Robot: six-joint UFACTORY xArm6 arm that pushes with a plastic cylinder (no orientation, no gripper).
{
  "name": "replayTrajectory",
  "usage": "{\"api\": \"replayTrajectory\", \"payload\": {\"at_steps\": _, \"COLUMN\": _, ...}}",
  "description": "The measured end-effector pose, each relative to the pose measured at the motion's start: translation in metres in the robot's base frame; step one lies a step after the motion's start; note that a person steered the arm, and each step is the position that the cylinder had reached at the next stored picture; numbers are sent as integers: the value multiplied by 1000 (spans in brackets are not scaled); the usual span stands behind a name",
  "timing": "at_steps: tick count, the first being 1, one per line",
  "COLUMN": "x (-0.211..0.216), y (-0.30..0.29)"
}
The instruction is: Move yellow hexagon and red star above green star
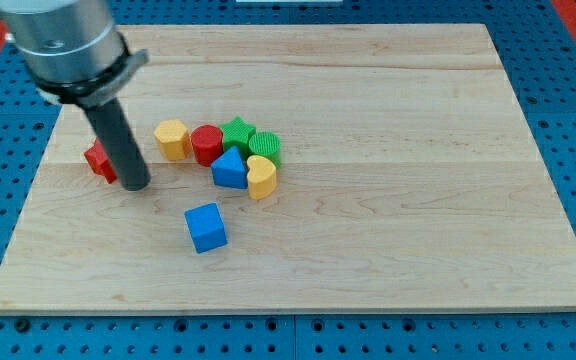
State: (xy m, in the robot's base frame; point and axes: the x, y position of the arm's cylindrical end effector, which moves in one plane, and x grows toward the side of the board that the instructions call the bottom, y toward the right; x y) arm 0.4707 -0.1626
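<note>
Clearly light and slippery, the small red star-shaped plastic block, left of frame, touches the rod's tip; push its flat side. No jaws exist.

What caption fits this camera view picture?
My tip touches the red star, left of the yellow hexagon and green star.

My tip rests on the board, touching the red star at its left; the yellow hexagon and green star lie to its upper right.
</note>
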Motion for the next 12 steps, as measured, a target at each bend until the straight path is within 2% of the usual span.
{"api": "replayTrajectory", "payload": {"at_steps": 2, "x": -5, "y": -43}}
{"api": "replayTrajectory", "payload": {"at_steps": 4, "x": -65, "y": -43}}
{"api": "replayTrajectory", "payload": {"at_steps": 5, "x": -75, "y": -35}}
{"api": "replayTrajectory", "payload": {"at_steps": 6, "x": -48, "y": -28}}
{"api": "replayTrajectory", "payload": {"at_steps": 7, "x": -47, "y": -1}}
{"api": "replayTrajectory", "payload": {"at_steps": 8, "x": -69, "y": 28}}
{"api": "replayTrajectory", "payload": {"at_steps": 9, "x": -76, "y": 33}}
{"api": "replayTrajectory", "payload": {"at_steps": 10, "x": -64, "y": 34}}
{"api": "replayTrajectory", "payload": {"at_steps": 11, "x": -28, "y": 13}}
{"api": "replayTrajectory", "payload": {"at_steps": 12, "x": -33, "y": -92}}
